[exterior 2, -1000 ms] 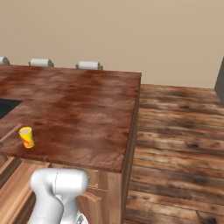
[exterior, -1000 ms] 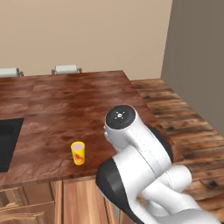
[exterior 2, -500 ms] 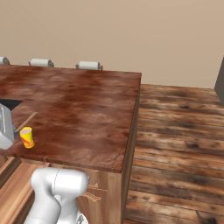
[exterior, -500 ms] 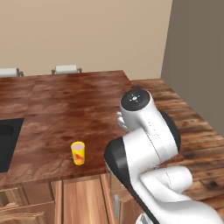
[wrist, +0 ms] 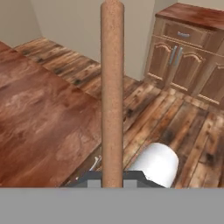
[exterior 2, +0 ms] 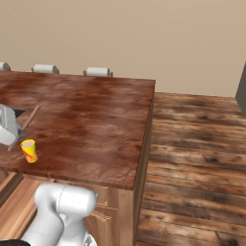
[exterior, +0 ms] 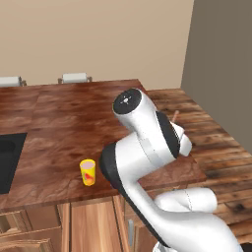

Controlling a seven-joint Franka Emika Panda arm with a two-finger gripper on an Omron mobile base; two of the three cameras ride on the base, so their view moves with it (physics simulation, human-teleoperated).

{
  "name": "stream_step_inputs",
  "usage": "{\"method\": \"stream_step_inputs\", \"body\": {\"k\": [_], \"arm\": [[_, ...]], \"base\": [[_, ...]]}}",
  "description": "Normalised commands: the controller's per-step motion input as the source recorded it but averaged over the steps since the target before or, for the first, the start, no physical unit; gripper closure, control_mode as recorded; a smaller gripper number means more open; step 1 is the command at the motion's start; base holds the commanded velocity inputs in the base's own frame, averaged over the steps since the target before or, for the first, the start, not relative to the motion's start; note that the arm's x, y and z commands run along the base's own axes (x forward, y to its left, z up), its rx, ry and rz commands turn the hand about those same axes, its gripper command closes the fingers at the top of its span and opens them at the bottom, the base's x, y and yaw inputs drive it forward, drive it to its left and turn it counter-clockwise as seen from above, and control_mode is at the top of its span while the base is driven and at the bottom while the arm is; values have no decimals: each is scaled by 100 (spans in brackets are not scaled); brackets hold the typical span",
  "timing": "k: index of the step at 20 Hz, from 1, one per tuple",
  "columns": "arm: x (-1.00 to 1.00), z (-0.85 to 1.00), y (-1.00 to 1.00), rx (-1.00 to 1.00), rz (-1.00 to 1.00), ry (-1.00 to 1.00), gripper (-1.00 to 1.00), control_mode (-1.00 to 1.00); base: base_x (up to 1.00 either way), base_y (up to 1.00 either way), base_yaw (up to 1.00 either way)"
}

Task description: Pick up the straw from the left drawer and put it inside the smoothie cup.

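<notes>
Closest to you, in the hand view, the straw (wrist: 112, 92) runs straight up the middle from between the finger tips, so your hand (wrist: 112, 181) is clamped narrow on it and carrying it in the air. Below it lie the desk (wrist: 39, 127) to one side and the plank floor (wrist: 175, 118) to the other, which suggests the hand sits near the desk's edge.

In the left base view the straw's tip (exterior: 175, 116) pokes out just past the arm's upper link, seen against the plank floor to the right of the desk (exterior: 64, 123). In the right base view the straw (exterior 2: 28, 121) slants above the desk's left portion, with the hand (exterior 2: 7, 126) at the frame edge.

The smoothie cup (exterior: 88, 172) stands upright near the desk's front edge, and in the right base view the cup (exterior 2: 29, 150) sits just below the hand and straw.

So the pick looks done: the straw is out of the drawer and gripped. What you have left is to bring it over the cup's mouth, turn it end-down, lower it in and let go.
</notes>
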Motion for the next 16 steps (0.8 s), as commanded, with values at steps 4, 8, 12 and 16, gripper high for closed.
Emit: {"method": "stream_step_inputs", "body": {"k": [4,8,12,16], "arm": [[61,-6,0,-16,0,4,100,-100],[61,-19,0,-9,0,1,100,-100],[44,-8,0,-8,0,0,100,-100],[24,-14,8,-8,0,0,100,-100]], "base": [[0,0,0],[0,0,0],[0,0,0],[0,0,0]]}}
